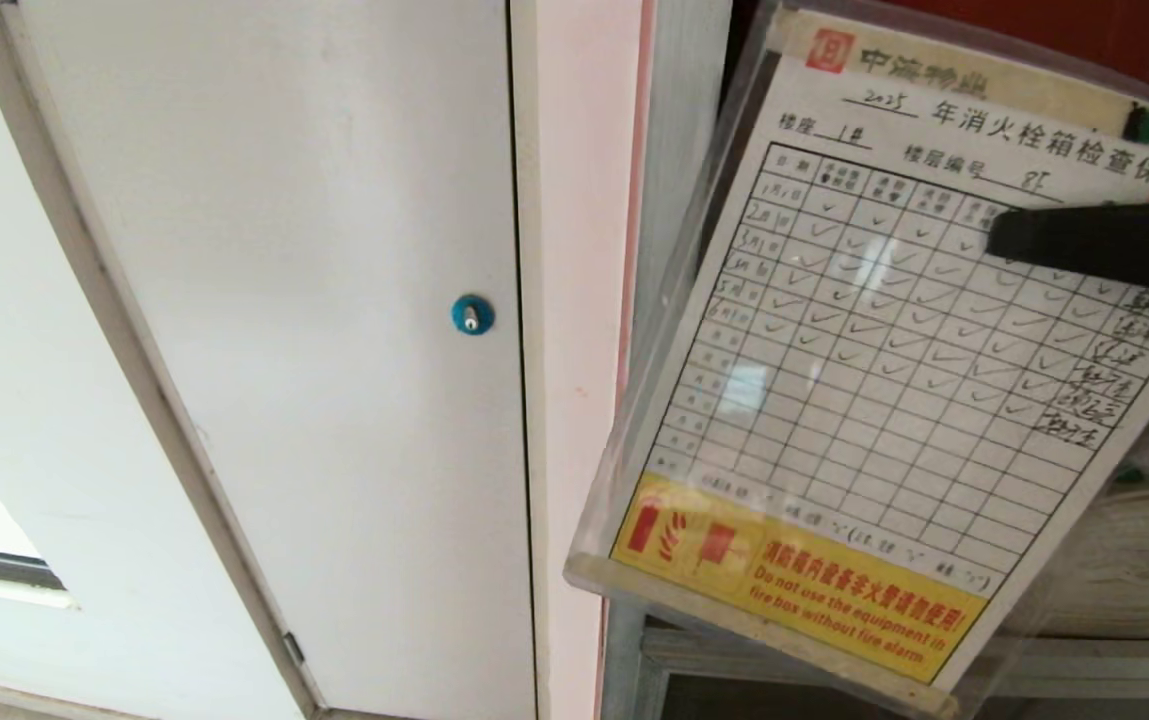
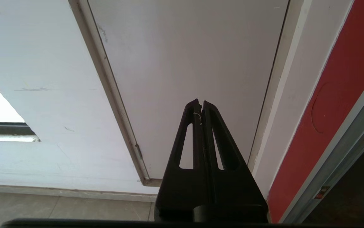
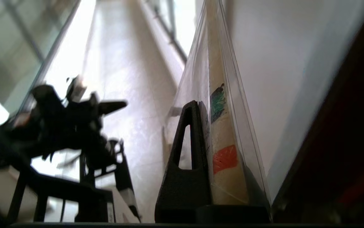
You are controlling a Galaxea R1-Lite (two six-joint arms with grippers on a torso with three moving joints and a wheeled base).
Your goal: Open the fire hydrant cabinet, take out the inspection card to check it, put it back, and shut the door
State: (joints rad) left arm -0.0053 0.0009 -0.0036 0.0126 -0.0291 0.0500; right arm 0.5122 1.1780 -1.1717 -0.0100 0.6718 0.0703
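Note:
The inspection card (image 1: 884, 380), a white grid sheet with ticks and a yellow warning band in a clear sleeve, hangs tilted before the open fire hydrant cabinet (image 1: 679, 150). The cabinet's red interior (image 1: 1084, 40) shows behind the card. My right gripper (image 1: 1004, 238) reaches in from the right and is shut on the card's upper right part. In the right wrist view one black finger (image 3: 189, 142) presses the sleeve's edge (image 3: 220, 126); the other finger is hidden behind it. My left gripper (image 2: 201, 103) is shut and empty, low beside the cabinet. The white door is in view.
A white door (image 1: 334, 300) with a blue round lock (image 1: 472, 315) stands left of the cabinet. A coiled pale fire hose (image 1: 1134, 560) lies inside the cabinet behind the card. The cabinet's red side (image 2: 334, 110) shows past the left gripper. Floor tiles (image 2: 58, 209) lie below.

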